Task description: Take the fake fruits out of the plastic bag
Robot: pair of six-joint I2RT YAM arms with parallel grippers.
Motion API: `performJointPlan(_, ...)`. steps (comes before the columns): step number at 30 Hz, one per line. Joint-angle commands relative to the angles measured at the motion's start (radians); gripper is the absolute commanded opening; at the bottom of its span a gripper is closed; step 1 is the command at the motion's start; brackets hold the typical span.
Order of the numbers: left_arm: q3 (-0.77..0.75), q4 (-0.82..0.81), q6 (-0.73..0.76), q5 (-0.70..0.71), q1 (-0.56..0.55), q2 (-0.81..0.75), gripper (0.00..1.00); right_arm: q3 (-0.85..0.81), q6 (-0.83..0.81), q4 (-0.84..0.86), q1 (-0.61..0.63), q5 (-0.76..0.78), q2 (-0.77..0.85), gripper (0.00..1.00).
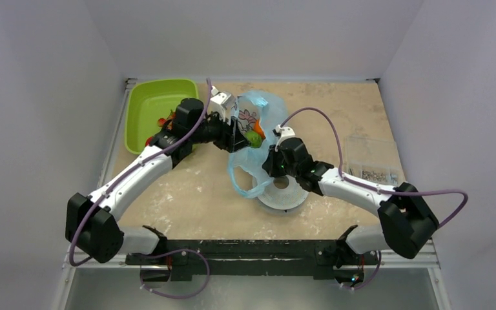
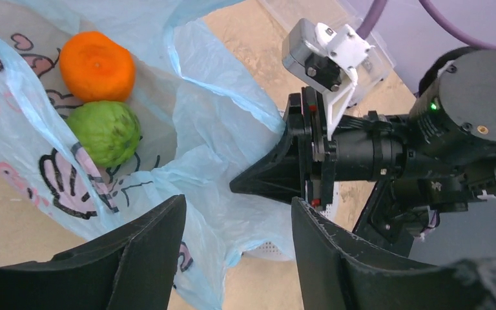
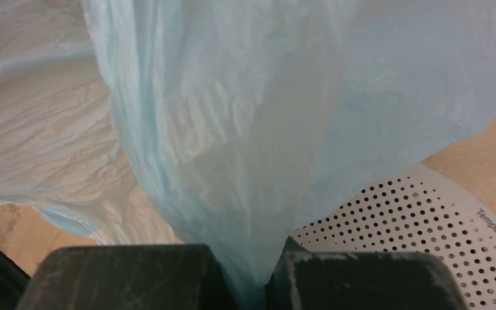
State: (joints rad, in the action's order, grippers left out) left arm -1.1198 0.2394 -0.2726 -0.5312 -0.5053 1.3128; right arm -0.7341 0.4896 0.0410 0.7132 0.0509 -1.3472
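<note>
The right pincer (image 3: 258, 274) is closed on the thin light-blue plastic bag (image 3: 232, 129). The left pincer (image 2: 237, 216), wide open and empty, should next reach the round green fruit (image 2: 97, 66) ahead-left of it.

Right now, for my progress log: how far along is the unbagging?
Done: red fruit lies in the tray. In hand: right gripper pinches the bag, left gripper hangs open at its mouth. Left: orange fruit and green fruit inside the bag.
</note>
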Motion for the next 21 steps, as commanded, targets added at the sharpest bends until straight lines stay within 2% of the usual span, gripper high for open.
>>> performJointPlan(1, 0.057, -0.174, -0.156, 0.068, -0.037, 0.050, 0.59, -0.008, 0.007, 0.072, 0.004, -0.035, -0.010, 0.00)
performJointPlan(5, 0.043, -0.182, -0.182, 0.162, -0.081, 0.112, 0.54, 0.003, 0.001, 0.069, 0.005, -0.028, 0.006, 0.00)
performJointPlan(9, -0.032, -0.101, -0.174, 0.311, -0.107, 0.194, 0.51, 0.004, 0.004, 0.057, 0.004, -0.024, 0.018, 0.00)
performJointPlan(14, -0.162, -0.006, -0.143, 0.424, -0.117, 0.312, 0.52, -0.007, -0.007, 0.051, 0.003, -0.019, 0.025, 0.00)
performJointPlan(21, -0.275, 0.026, -0.096, 0.524, -0.116, 0.450, 0.54, -0.019, 0.001, 0.046, 0.003, -0.020, 0.032, 0.00)
